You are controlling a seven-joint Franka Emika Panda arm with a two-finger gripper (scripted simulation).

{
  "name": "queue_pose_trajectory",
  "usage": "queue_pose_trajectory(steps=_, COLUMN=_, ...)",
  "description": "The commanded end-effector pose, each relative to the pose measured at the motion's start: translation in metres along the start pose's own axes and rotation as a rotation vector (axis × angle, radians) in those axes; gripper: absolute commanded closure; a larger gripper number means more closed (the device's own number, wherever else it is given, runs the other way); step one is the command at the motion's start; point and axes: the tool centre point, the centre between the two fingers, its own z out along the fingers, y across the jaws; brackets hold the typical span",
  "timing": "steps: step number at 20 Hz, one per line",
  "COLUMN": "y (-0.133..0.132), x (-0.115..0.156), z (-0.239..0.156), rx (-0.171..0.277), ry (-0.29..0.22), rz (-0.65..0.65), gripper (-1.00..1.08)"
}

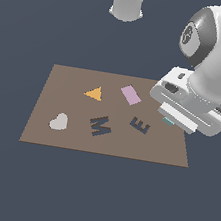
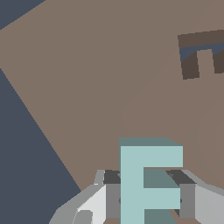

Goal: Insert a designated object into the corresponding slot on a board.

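Note:
The pale teal E-shaped block (image 2: 140,183) sits between my fingers in the wrist view, and my gripper (image 2: 146,192) is shut on it, holding it above the brown board (image 1: 75,89). In the exterior view only a sliver of the block (image 1: 168,121) shows under my hand, and the gripper (image 1: 171,120) hangs over the board's edge on the exterior view's right. The dark navy E-shaped slot (image 1: 140,125) lies tilted on the board, a little toward the exterior view's left of the gripper. Part of the slot (image 2: 203,52) shows in the wrist view.
On the board lie an orange triangle (image 1: 94,93), a pink rectangle (image 1: 130,94), a pale heart shape (image 1: 58,121) and a dark M-shaped recess (image 1: 100,125). A grey robot base (image 1: 128,3) stands beyond the board. Dark floor surrounds the board.

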Motion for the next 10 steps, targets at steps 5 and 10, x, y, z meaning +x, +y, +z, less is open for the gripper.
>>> queue_pose_trajectory(steps=5, y=-0.001, x=0.024, z=-0.001, rx=0.000, ry=0.001, rz=0.297, gripper=1.08)
queue_pose_trajectory(steps=10, y=0.003, x=0.042, z=-0.002, rx=0.000, ry=0.001, rz=0.526, gripper=1.08)
